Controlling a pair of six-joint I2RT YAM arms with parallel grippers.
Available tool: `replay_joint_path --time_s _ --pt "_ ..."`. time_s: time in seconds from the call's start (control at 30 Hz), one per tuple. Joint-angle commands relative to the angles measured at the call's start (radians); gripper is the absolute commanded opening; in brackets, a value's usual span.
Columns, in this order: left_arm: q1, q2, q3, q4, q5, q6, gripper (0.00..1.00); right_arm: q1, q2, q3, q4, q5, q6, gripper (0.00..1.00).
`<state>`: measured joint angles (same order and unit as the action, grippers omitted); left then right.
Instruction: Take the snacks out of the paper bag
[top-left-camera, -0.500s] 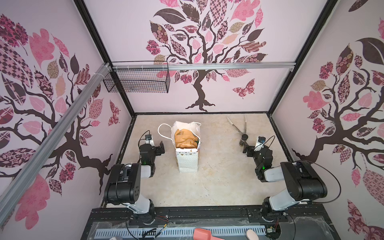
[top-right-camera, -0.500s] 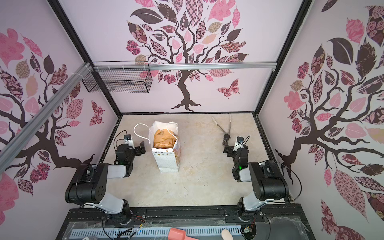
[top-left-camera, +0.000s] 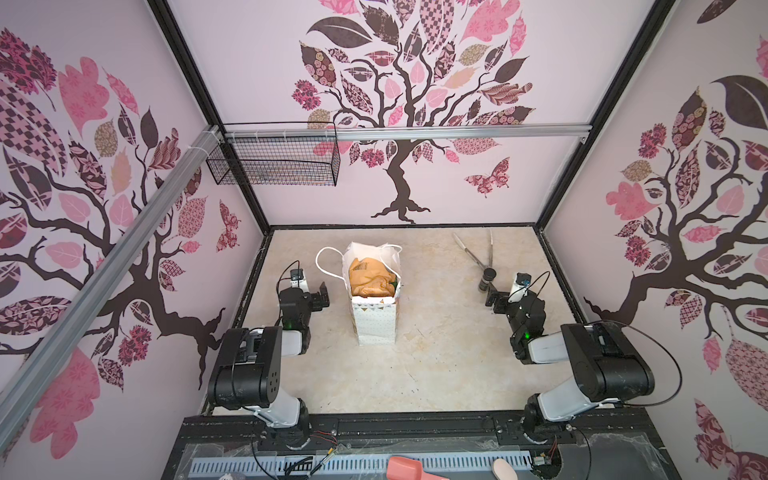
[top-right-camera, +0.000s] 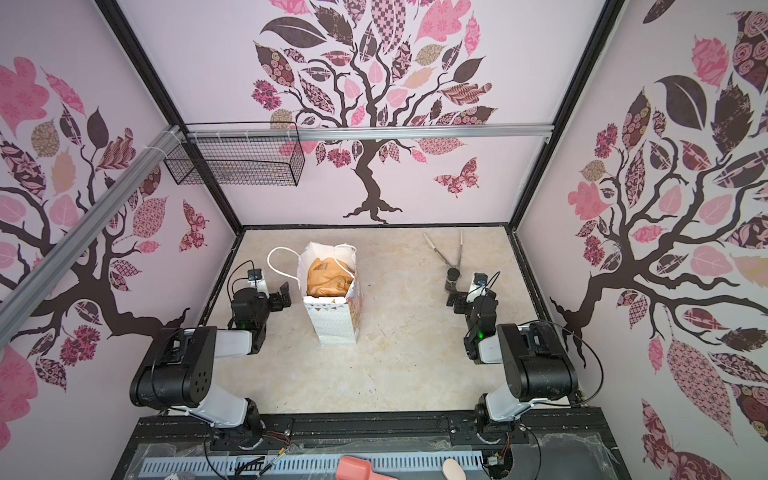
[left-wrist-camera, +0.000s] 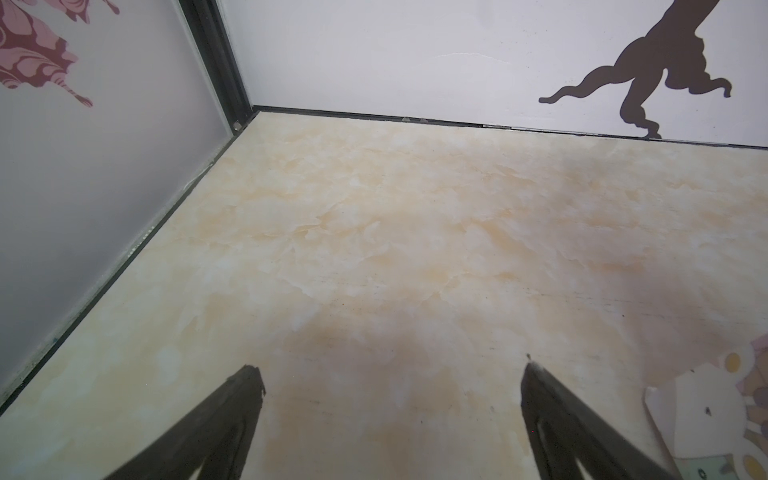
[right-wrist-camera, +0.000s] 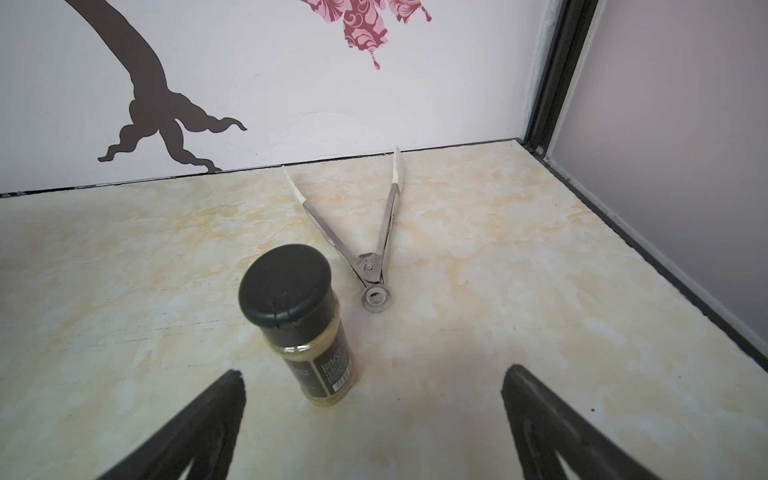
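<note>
The white paper bag (top-left-camera: 374, 322) (top-right-camera: 336, 326) stands upright left of the table's middle in both top views, rope handles hanging at its rim. The snacks fill its open mouth: a tan-orange packet (top-left-camera: 369, 276) (top-right-camera: 327, 277) lies on top, and a green edge (top-left-camera: 393, 285) shows beside it. My left gripper (top-left-camera: 321, 296) (top-right-camera: 283, 298) hovers just left of the bag, open, with nothing between its fingers. The left wrist view shows the left gripper (left-wrist-camera: 390, 370) over bare floor, with a bag corner (left-wrist-camera: 706, 409) at the edge. My right gripper (top-left-camera: 496, 301) (top-right-camera: 455, 300) (right-wrist-camera: 374, 372) stands open far to the right.
A small dark-capped jar (top-left-camera: 486, 280) (right-wrist-camera: 299, 320) stands just ahead of the right gripper, with metal tongs (top-left-camera: 478, 253) (right-wrist-camera: 374, 232) lying behind it near the back wall. A black wire basket (top-left-camera: 274, 162) hangs on the back left rail. A pink scoop (top-left-camera: 405, 469) rests on the front ledge.
</note>
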<state>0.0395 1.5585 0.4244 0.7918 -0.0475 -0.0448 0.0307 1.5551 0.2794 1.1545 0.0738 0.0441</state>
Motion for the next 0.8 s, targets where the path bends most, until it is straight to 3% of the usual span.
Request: replay_joint_path --time_s 0.0,0.17,0.23,0.33,0.4,0.57,0.67,0.77 --pt "-0.002 -0.008 -0.018 0.027 0.003 0.011 0.99 0.000 0.007 0.007 0.002 -0.008 -0.006 0.99" --pt "-0.003 -0.009 -0.020 0.030 0.003 0.013 0.99 0.003 -0.001 -0.004 0.017 0.001 -0.007 1.00" --pt "-0.002 -0.014 -0.030 0.048 -0.012 0.009 0.99 0.012 -0.032 -0.036 0.082 0.058 -0.001 1.00" --pt "-0.003 -0.076 -0.052 0.053 -0.103 -0.029 0.99 0.019 -0.236 0.045 -0.278 0.165 0.063 0.99" --pt "-0.002 -0.179 -0.033 -0.097 -0.179 -0.048 0.99 0.018 -0.363 0.108 -0.476 0.233 0.171 0.99" --pt "-0.007 -0.471 0.090 -0.567 -0.443 -0.244 0.99 0.020 -0.572 0.254 -0.746 0.198 0.420 0.99" --pt "-0.007 -0.614 0.197 -0.803 -0.437 -0.401 0.99 0.020 -0.578 0.449 -1.035 0.111 0.617 0.99" --pt "-0.006 -0.698 0.351 -1.015 -0.358 -0.481 0.99 0.031 -0.480 0.666 -1.230 -0.140 0.676 0.99"
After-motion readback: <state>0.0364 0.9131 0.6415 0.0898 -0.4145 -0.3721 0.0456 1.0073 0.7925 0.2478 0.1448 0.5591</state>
